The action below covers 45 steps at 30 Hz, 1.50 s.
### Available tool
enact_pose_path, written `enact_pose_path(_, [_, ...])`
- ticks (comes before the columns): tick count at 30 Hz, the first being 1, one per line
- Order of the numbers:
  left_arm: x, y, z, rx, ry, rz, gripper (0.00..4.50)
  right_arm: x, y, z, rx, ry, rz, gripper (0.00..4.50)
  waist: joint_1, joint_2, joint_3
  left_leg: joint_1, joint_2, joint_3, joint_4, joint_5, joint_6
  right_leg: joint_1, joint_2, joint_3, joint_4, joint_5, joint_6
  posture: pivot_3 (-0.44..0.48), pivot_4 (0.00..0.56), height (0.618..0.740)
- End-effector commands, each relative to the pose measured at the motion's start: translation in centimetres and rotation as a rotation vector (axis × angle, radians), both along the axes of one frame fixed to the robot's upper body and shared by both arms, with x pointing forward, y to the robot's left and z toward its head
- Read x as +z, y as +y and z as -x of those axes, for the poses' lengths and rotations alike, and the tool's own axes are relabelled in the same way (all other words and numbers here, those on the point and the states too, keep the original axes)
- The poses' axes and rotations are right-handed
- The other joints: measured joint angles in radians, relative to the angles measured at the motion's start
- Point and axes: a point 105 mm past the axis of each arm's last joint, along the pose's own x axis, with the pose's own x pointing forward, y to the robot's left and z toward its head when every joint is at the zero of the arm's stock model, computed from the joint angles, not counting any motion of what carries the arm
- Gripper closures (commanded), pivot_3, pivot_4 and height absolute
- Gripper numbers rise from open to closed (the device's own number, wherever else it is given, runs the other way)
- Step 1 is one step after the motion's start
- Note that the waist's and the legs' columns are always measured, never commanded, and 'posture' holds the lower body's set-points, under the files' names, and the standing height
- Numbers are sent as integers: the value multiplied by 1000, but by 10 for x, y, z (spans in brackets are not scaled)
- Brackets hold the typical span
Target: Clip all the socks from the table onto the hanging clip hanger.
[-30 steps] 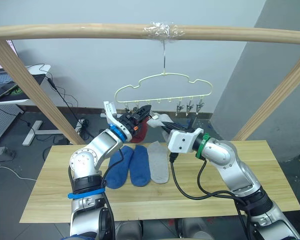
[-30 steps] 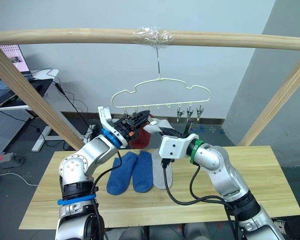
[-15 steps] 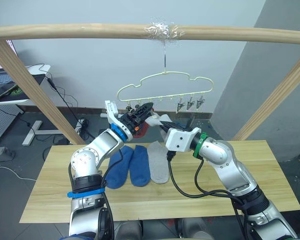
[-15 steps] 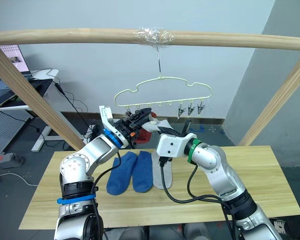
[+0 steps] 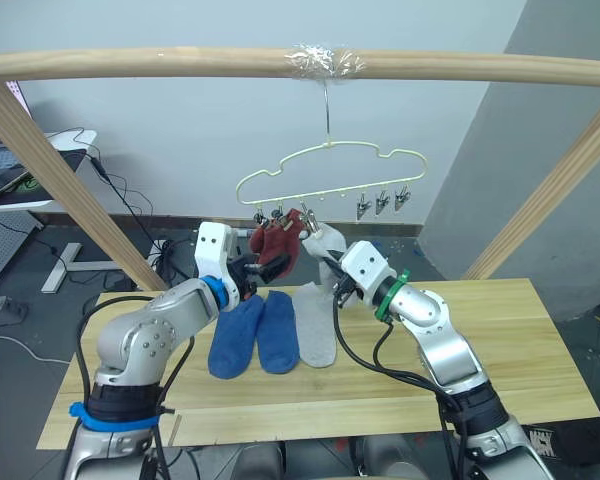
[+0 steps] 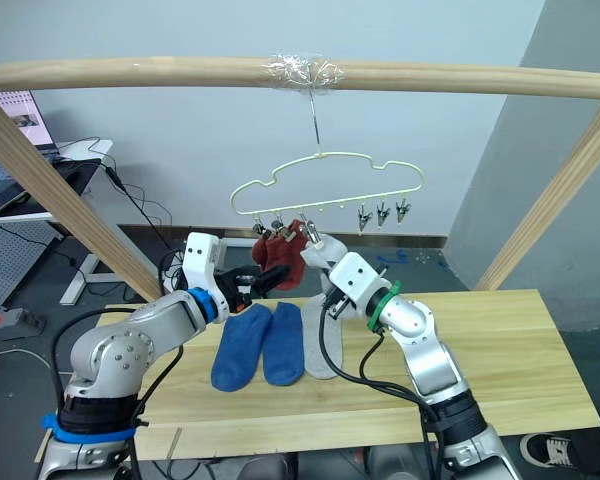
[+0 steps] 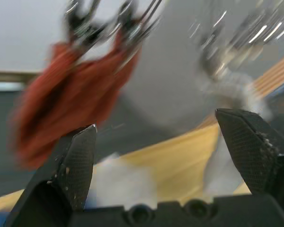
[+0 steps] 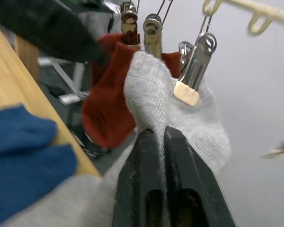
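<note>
Right wrist view: right pincer [image 8: 156,142] pinching light-grey sock [image 8: 154,90] | left pincer [image 7: 165,146] wide

The hanger [image 5: 330,170] hangs at upper centre from the pole [image 5: 300,63]. Two socks [image 5: 278,245] hang from its left clips, with another sock [image 5: 325,243] just right of them. Below, at centre, three socks [image 5: 275,330] lie side by side on the table [image 5: 540,350]. The left gripper [image 5: 252,268] sits left of the hanging socks, the right gripper [image 5: 332,270] right of them.

Light wooden table [image 5: 460,360] carries two blue socks [image 5: 255,335] and one grey sock [image 5: 316,325], side by side
</note>
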Motion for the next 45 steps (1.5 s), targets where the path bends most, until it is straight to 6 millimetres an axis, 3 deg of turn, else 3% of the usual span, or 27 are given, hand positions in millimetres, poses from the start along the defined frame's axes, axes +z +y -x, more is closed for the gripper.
enact_pose_path(1, [17,-2,6,-49,-143,-73,0,12,4,-3,26,15,-88,3081,2,0,0,0,0,0,0,0,0,0,0,0,0,0,0,-45,112,740])
enact_pose_path(9, [1,-3,22,-177,-206,-158,0,-9,-12,-6,-33,93,-84,122,19,0,0,0,0,1,0,0,0,-1,0,0,0,-1,-1,-21,107,740])
enact_pose_path(10, [1,-4,24,-193,-228,-184,0,-10,-18,-6,-59,99,-93,26,22,0,0,0,0,1,0,0,0,-1,0,0,0,-1,-1,-21,107,740])
enact_pose_path(18, [7,-10,36,-205,-351,-311,0,15,-56,-1,-284,78,-205,26,27,0,0,-1,1,1,0,0,0,-1,0,0,0,-1,0,-29,109,740])
enact_pose_path(20, [1,-14,43,-271,-395,-402,0,24,-63,-1,-330,72,-250,396,27,1,0,-1,1,1,-1,0,0,-1,0,0,0,-2,1,-35,109,740])
enact_pose_path(22, [1,-18,47,-330,-395,-351,0,29,-64,-2,-349,56,-249,964,27,1,0,0,1,1,-1,0,0,-1,0,0,0,-2,1,-35,109,740])
enact_pose_path(23, [6,-16,44,-303,-400,-291,0,29,-64,-3,-356,49,-242,1291,27,1,0,-1,1,1,-1,0,0,-1,0,0,0,-2,1,-35,109,740])
enact_pose_path(26, [21,-11,31,-225,-459,-203,0,35,-62,-10,-377,42,-276,1291,27,1,0,-1,1,1,0,0,0,-1,0,0,0,-3,2,-49,113,740])
enact_pose_path(28, [33,-13,27,-209,-511,-183,0,42,-60,-14,-382,28,-304,1583,26,1,0,-1,1,1,0,0,1,-1,0,0,1,-3,2,-47,112,740])
enact_pose_path(31, [43,-16,25,-208,-557,-154,0,48,-56,-18,-385,23,-321,2477,25,1,0,-1,1,1,0,0,1,-1,0,0,1,-2,2,-48,115,740])
enact_pose_path(35, [54,-18,28,-221,-565,-66,0,55,-51,-25,-391,27,-363,2477,24,1,0,-1,1,1,0,0,1,-1,0,0,1,0,-2,-44,119,740])
enact_pose_path(45, [61,-22,30,-224,-578,-48,0,59,-52,-44,-452,149,-528,2477,25,1,0,-1,1,1,0,0,1,-1,0,-1,1,0,-2,-30,125,740])
